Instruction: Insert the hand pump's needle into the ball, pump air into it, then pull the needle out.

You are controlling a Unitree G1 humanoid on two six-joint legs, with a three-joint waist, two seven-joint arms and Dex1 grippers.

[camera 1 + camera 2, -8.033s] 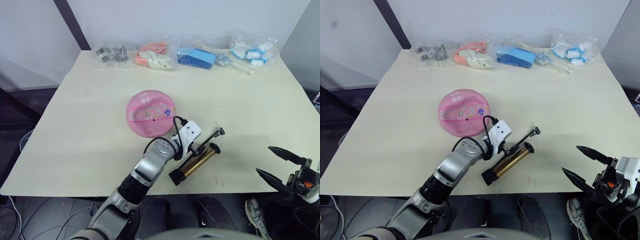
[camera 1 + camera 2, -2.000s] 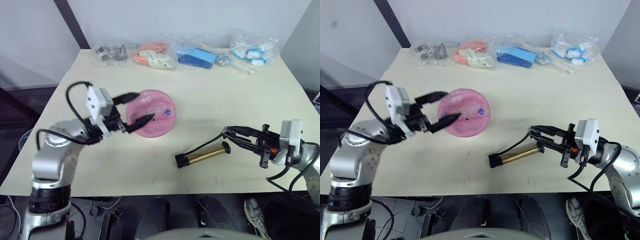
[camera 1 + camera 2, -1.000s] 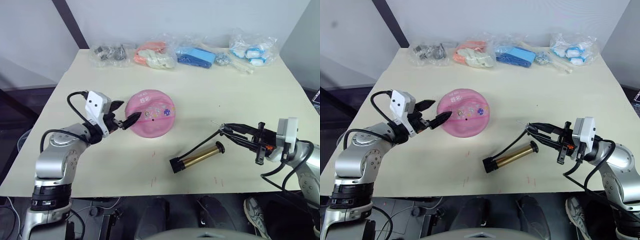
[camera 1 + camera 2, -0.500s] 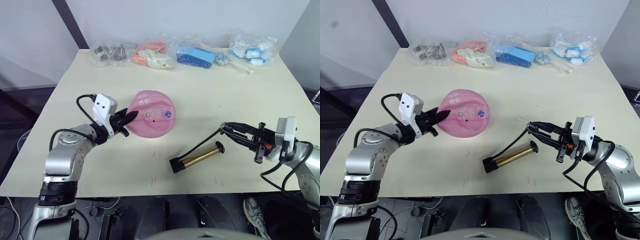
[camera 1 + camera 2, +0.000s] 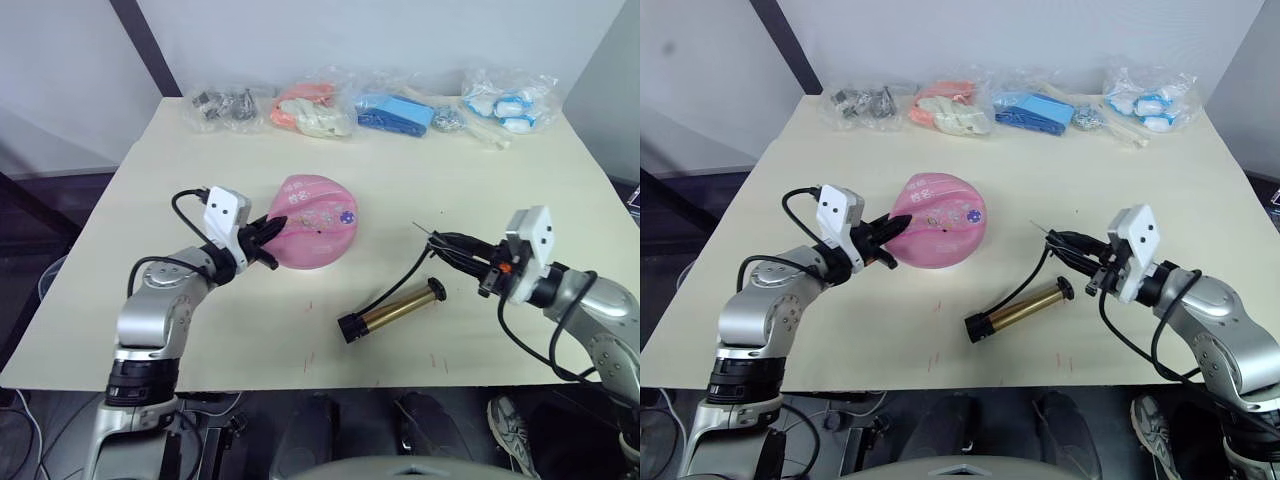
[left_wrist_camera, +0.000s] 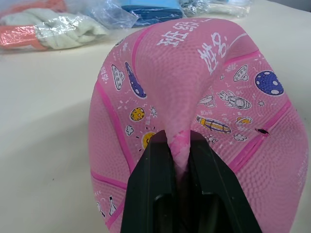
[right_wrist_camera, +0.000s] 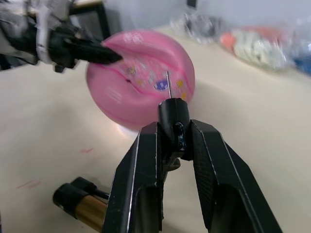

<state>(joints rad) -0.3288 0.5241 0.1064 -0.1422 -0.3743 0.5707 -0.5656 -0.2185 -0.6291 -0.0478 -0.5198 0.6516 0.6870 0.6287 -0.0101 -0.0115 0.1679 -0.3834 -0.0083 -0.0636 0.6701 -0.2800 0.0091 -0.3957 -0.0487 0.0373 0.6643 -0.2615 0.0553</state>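
The left gripper (image 5: 268,242) has just pinched a fold of the saggy pink ball (image 5: 318,235) mid-table, tipping its valve dot (image 6: 262,130) toward the right. The right gripper (image 5: 1072,248), clamped on the hose tip, has raised the needle (image 7: 167,83) toward it; insertion looks next. The hand pump (image 5: 391,310) lies near the front edge. Bagged items (image 5: 313,113) line the far edge, clear of the path.

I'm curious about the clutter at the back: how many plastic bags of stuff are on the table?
4, in a row along the far edge: grey bits, orange-and-white things, a blue item, blue-and-white pieces. A smaller bag may sit between the last two.
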